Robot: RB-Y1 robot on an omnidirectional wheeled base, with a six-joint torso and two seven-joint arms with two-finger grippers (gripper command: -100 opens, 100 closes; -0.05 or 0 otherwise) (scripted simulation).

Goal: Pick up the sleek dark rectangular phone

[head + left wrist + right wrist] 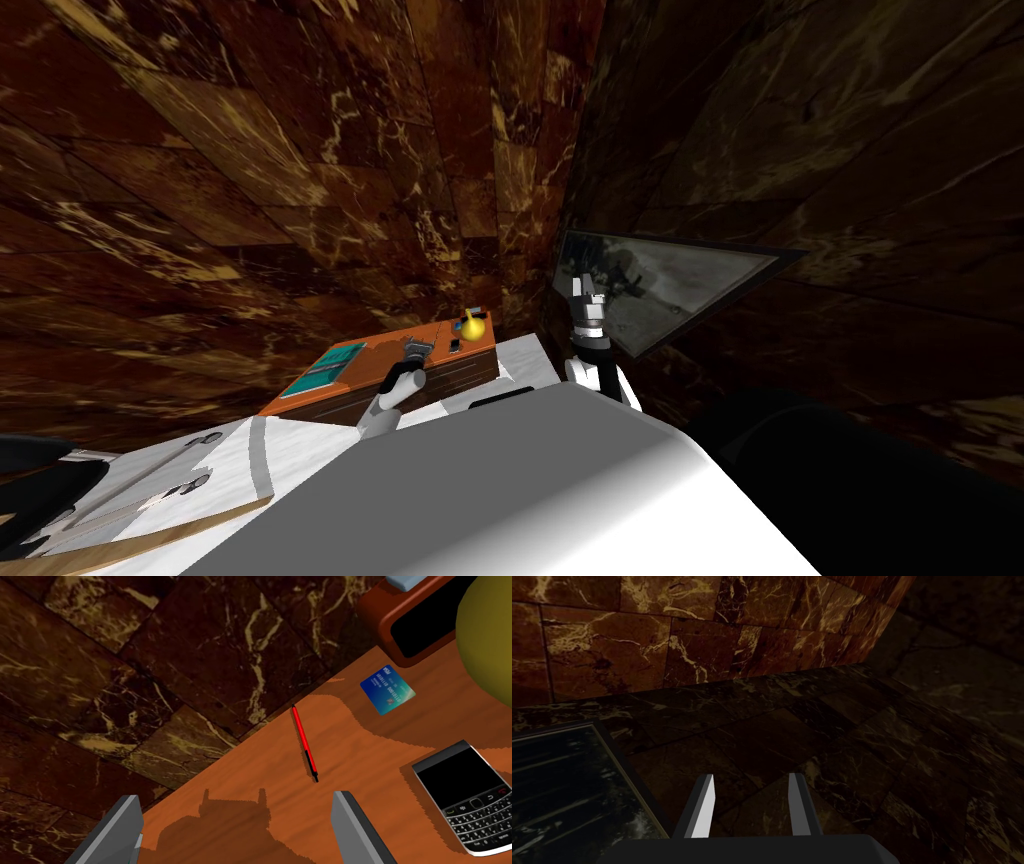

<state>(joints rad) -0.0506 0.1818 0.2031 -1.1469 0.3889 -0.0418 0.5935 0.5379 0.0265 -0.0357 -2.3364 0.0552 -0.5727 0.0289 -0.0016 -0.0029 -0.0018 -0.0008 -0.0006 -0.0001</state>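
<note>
The phone (465, 796) is a black slab with a dark screen and a small keypad, lying flat on the orange-brown wooden tabletop (350, 746). My left gripper (235, 831) hovers open above the table near its edge, with the phone off to the side beyond one finger (357, 831) and nothing between the fingers. In the head view the phone (454, 345) lies just past the left gripper (418, 347). My right gripper (588, 295) is raised beside the table, and its fingers (704, 806) stand apart with nothing between them.
A red pen (305, 743) lies ahead of the left gripper, with a blue card (388, 689) beyond it. A yellow rounded object (472, 325) and a dark-faced brown box (420, 631) stand near the phone. A teal book (325, 368) lies at the table's far left. A dark marble wall (150, 676) borders the table edge.
</note>
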